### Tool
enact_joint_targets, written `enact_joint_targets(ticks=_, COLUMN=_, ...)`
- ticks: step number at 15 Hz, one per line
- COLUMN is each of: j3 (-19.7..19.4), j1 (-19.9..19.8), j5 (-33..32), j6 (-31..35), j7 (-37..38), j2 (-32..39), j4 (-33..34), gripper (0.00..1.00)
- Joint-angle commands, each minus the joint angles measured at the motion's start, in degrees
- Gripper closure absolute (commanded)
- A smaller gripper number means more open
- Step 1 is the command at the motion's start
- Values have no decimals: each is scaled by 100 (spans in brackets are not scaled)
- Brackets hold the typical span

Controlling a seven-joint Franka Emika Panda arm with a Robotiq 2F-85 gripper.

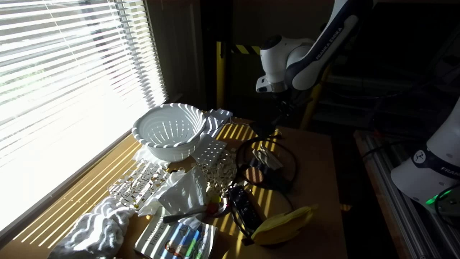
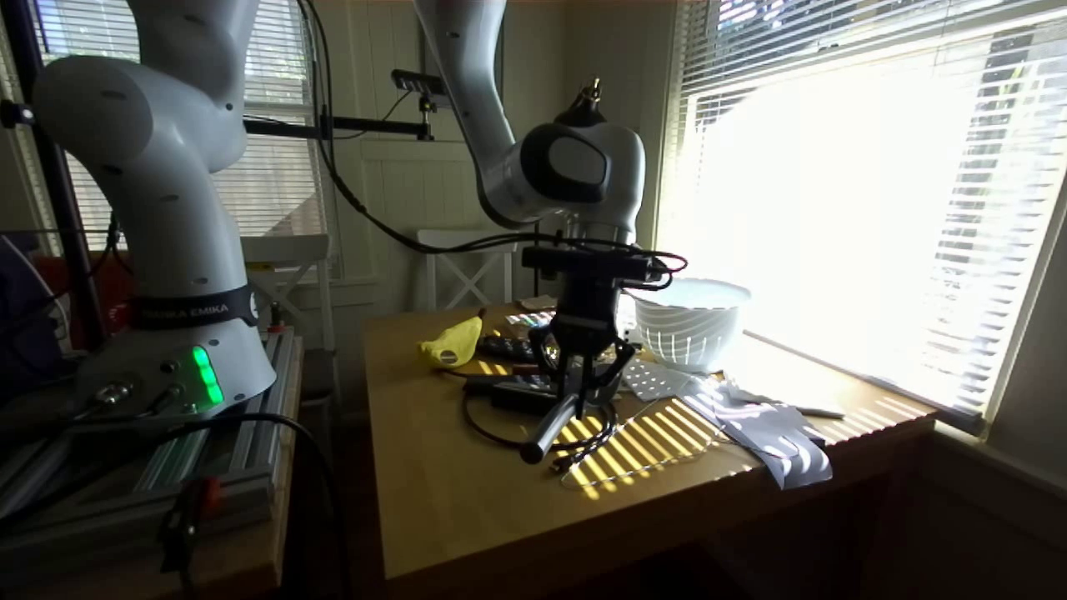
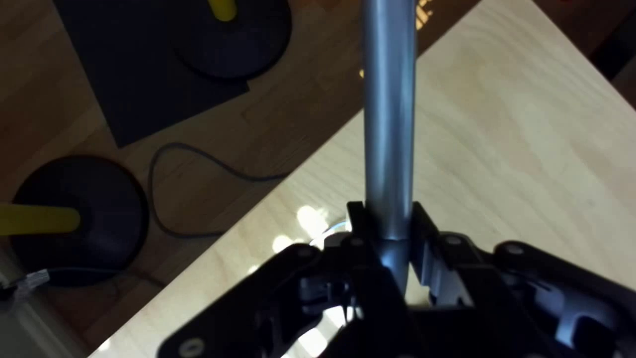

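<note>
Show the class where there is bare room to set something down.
Bare: the table along its robot-side edge, bordered by the yellow item and black cable loop; the gripped metal rod hangs nearby. Crowded: around the colander, with pale scraps and book.

A wooden table (image 2: 450,492) bears a book (image 1: 176,239), bunched cloth (image 1: 96,230) and yellow object (image 1: 282,226).

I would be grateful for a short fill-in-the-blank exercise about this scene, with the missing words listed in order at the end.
1. The silvery rod is gripped by the robot's ____.
2. The lights on the robot's base glow ____.
3. The white colander stands near the ____, which has blinds.
4. The book with the printed cover lies on the wooden ____.

Missing words: claw; green; window; table.
</note>
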Motion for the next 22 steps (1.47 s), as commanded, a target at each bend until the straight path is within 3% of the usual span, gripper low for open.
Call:
enact_joint_targets(ticks=1, j3=4, j1=-25, j5=-37, j6=-17, j7=-13, j2=-1, j4=15, gripper=77)
enact_joint_targets(ticks=4, j3=-1, j1=-32, j5=-38, j6=-38, j7=-36, j2=7, j4=48, gripper=77)
enact_joint_targets(ticks=5, j3=-1, j1=-31, j5=-38, j6=-38, j7=-36, j2=11, j4=49, gripper=94)
enact_joint_targets(ticks=9, j3=-75, j1=66, j5=-674, j6=-124, j7=-448, j2=-6, j4=310, gripper=94)
enact_joint_targets(ticks=11, j3=30, j1=-27, j5=-561, j6=-392, j7=-835, j2=86, j4=733, gripper=94)
enact_joint_targets(ticks=16, j3=233, j1=132, j5=-170, j6=-1899, j7=-1278, j2=454, j4=2307, gripper=94)
enact_joint_targets(ticks=18, j3=305, j1=260, j5=-136, j6=-2612, j7=-1136, j2=689, j4=2953, gripper=94)
enact_joint_targets(ticks=19, j3=285, j1=137, j5=-314, j6=-2013, j7=-1086, j2=291, j4=2224, gripper=77)
enact_joint_targets(ticks=22, j3=346, j1=259, j5=-265, j6=-2449, j7=-1079, j2=530, j4=2738, gripper=77)
